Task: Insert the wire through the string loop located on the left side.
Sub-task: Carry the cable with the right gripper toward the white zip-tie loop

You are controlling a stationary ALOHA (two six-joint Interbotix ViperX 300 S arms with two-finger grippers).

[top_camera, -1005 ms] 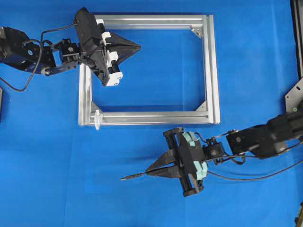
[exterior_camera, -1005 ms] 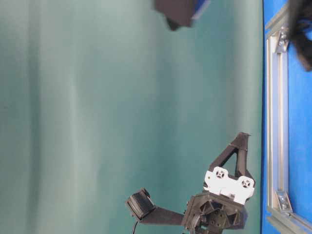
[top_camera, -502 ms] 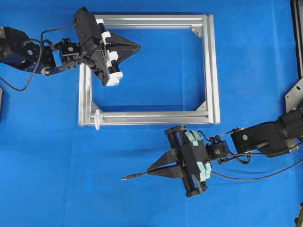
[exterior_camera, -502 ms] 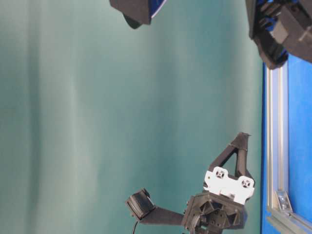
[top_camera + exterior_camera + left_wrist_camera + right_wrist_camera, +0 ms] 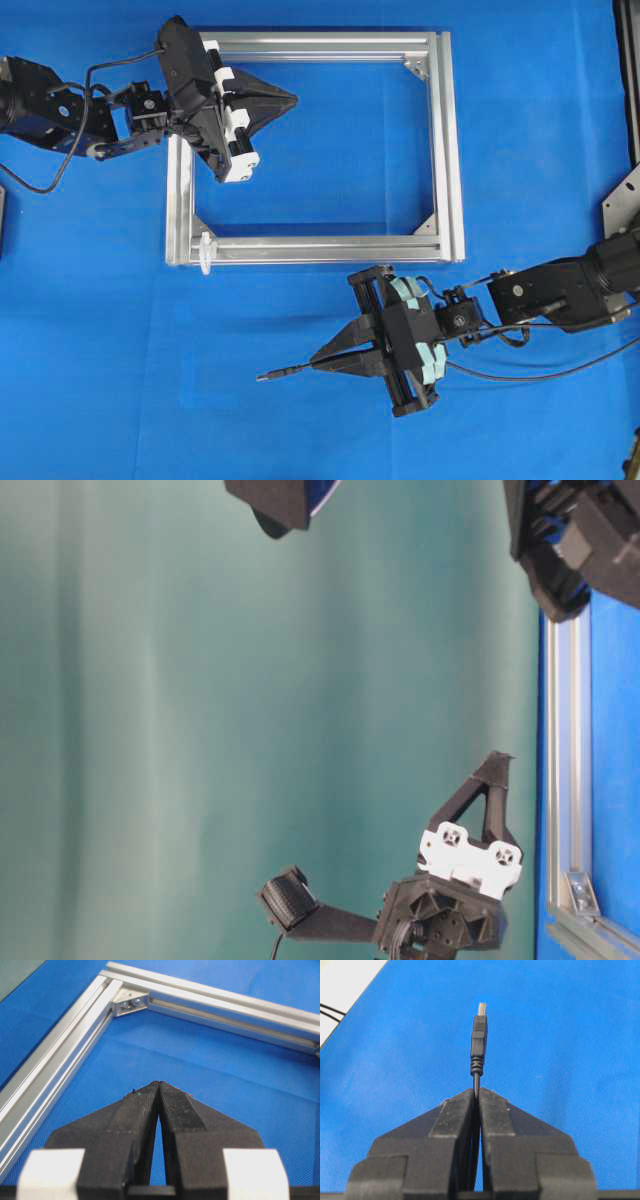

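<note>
Pinching the wire point(image 5: 285, 374) between its pressed fingertips, the right gripper point(image 5: 318, 361) hung low in the overhead view, below the aluminium frame point(image 5: 446, 150), with the plug tip pointing left. The string loop point(image 5: 206, 252) sat on the frame's lower-left corner, up and left of that tip and well apart from it. The left gripper point(image 5: 293, 99), jaws pressed together on nothing, hovered inside the frame's upper left.
</note>
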